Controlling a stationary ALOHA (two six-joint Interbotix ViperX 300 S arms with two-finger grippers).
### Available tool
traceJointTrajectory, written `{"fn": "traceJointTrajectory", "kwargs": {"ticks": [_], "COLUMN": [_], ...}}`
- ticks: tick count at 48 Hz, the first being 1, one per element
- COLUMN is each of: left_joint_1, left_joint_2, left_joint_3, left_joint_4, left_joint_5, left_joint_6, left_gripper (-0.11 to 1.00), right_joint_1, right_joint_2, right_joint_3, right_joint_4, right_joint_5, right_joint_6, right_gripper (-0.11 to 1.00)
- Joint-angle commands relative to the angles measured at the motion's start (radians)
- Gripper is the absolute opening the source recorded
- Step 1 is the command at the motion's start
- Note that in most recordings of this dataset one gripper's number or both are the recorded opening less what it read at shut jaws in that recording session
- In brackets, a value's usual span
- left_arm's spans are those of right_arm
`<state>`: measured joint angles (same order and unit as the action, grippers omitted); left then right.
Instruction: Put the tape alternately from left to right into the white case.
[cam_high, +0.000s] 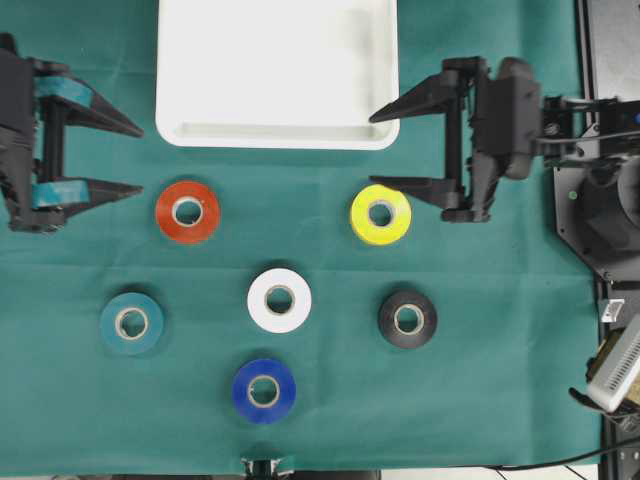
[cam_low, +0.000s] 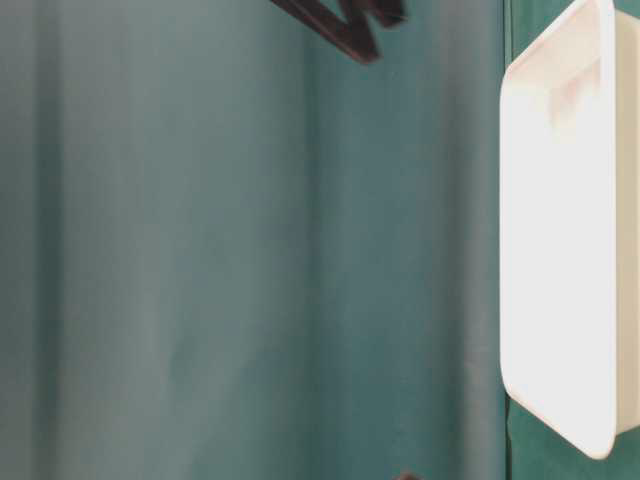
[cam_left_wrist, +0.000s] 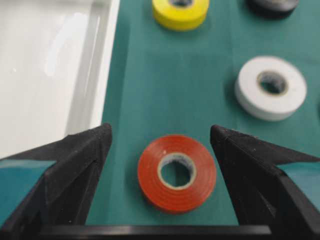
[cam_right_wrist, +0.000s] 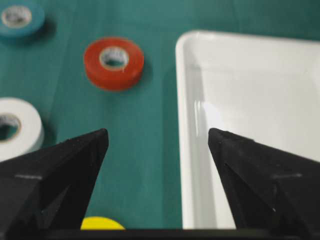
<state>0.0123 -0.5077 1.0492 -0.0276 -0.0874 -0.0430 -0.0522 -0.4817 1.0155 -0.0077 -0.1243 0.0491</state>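
Note:
Six tape rolls lie flat on the green cloth: red (cam_high: 170, 212), yellow (cam_high: 362, 218), white (cam_high: 262, 302), teal (cam_high: 112, 325), black (cam_high: 426, 322) and blue (cam_high: 246, 393). Behind them the white case (cam_high: 277, 70) stands with nothing in it. My left gripper (cam_high: 143, 160) is open just left of the red roll (cam_left_wrist: 150, 170), which sits in line with the gap between its fingers (cam_left_wrist: 160, 129). My right gripper (cam_high: 371, 150) is open above the yellow roll (cam_right_wrist: 102, 223), straddling the case's near right corner (cam_right_wrist: 192, 150). Neither holds anything.
The green cloth (cam_high: 330, 400) covers the table. Black equipment and cables (cam_high: 610, 230) stand beyond its right edge. In the table-level view the case's rim (cam_low: 560, 250) is on the right and dark fingers (cam_low: 340, 25) show at the top.

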Motion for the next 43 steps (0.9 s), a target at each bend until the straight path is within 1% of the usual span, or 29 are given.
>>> {"fn": "traceJointTrajectory", "kwargs": {"ticks": [1, 14, 25, 32, 43], "left_joint_1": [0.002, 0.002, 0.002, 0.002, 0.002], "left_joint_2": [0.032, 0.144, 0.204, 0.21, 0.206], "left_joint_3": [-0.044, -0.091, -0.12, -0.124, -0.115], "left_joint_4": [-0.002, -0.002, -0.002, -0.002, -0.002], "left_joint_5": [0.003, 0.02, 0.048, 0.063, 0.064], "left_joint_6": [0.002, 0.003, 0.005, 0.005, 0.005], "left_gripper": [0.89, 0.89, 0.89, 0.89, 0.89], "right_joint_1": [-0.002, -0.002, -0.002, 0.0, -0.002], "right_joint_2": [0.035, 0.156, 0.241, 0.264, 0.264], "right_joint_3": [-0.037, -0.101, -0.155, -0.175, -0.178], "right_joint_4": [0.0, 0.0, 0.0, 0.0, -0.002], "right_joint_5": [0.002, 0.054, 0.101, 0.11, 0.114], "right_joint_6": [0.003, 0.003, 0.003, 0.003, 0.003], "right_gripper": [0.87, 0.87, 0.87, 0.87, 0.87]}}
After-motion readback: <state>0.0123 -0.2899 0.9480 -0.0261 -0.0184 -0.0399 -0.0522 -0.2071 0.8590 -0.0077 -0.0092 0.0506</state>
